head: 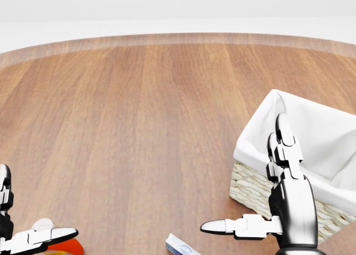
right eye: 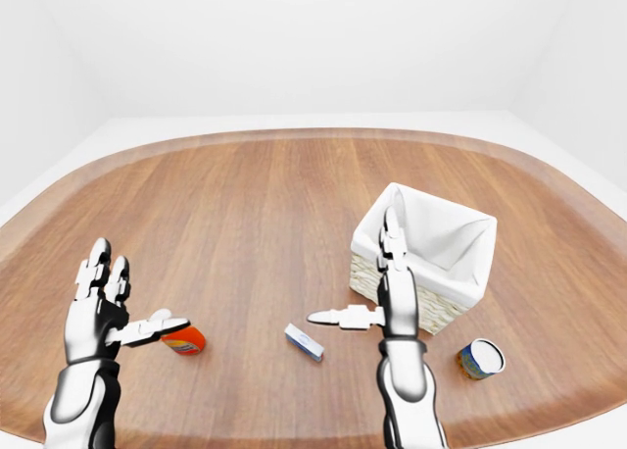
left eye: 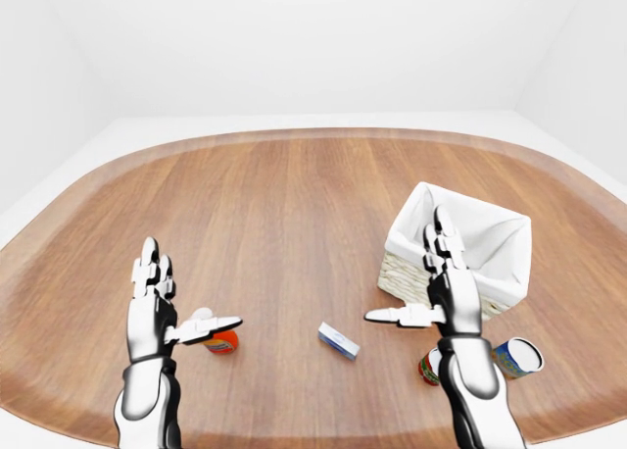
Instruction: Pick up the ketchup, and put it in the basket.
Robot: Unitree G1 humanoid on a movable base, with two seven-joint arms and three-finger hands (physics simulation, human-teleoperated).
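Both raised, spread open, empty: left robot hand [right eye: 98,317] just beside ketchup [right eye: 183,340] lying on table [left eye: 284,204]; right robot hand [left eye: 441,297] near basket [left eye: 490,235].

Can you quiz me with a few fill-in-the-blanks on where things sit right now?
1. The wicker basket is lined with ____ cloth.
2. In the left-eye view, the ketchup lies just under the ____ hand's thumb.
3. The small blue-and-white box lies on the table between the ketchup and the ____.
4. Both hands, including the right hand, have their fingers ____.

Missing words: white; left; basket; open
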